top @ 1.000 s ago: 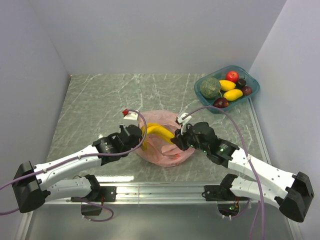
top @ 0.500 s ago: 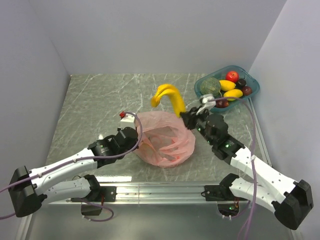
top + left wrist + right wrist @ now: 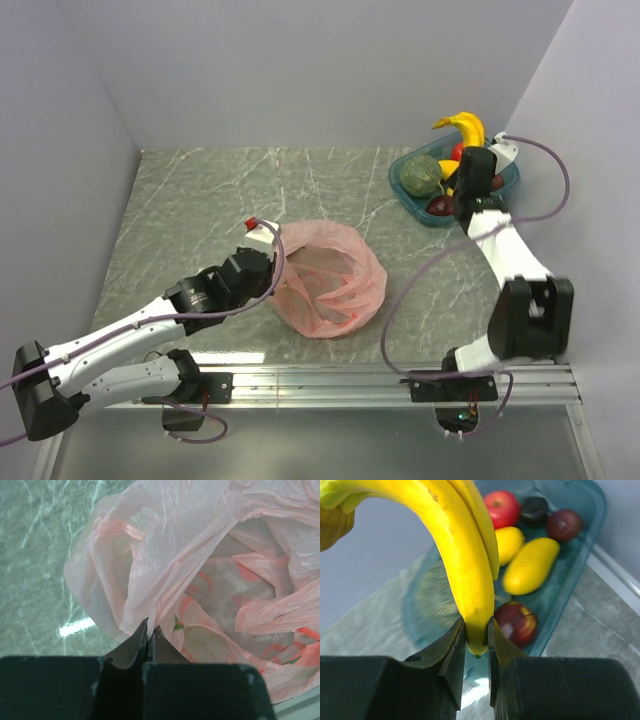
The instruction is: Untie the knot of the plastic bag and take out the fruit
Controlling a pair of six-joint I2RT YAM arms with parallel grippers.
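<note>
the banana bunch (image 3: 462, 128) is out of the plastic bag (image 3: 335, 285) and hangs above the teal tray (image 3: 393, 180) in the far right corner, pinched at its tip end by the right gripper (image 3: 476, 640), whose jaws stand narrow with yellow skin pressed between them. we judge it fairly heavy and awkward: stiff, curved, smooth-skinned, and held far from its middle, so it may swivel in the grip and would bruise if dropped. a hold nearer the thick middle would be steadier; as it is, we would lower it slowly before letting go

the bag lies on the table (image 3: 200, 190) near the front edge, well apart from the tray. its mouth gapes and we see no tied knot. the film is thin, light, crinkly and slippery; it gives no support and will slump once released. the left gripper (image 3: 149, 631) is closed tight on a fold of its rim, which seems the right place to hold it. whether any fruit is left inside we cannot tell through the folds

room is tight at the tray: the melon (image 3: 421, 175), a red apple (image 3: 501, 507), two yellow ovals (image 3: 530, 565) and dark fruits (image 3: 565, 524) fill most of it, and the side wall (image 3: 580, 150) and the back wall (image 3: 300, 70) are close. the open stone left of the tray and behind the bag is the freer side for swinging away
</note>
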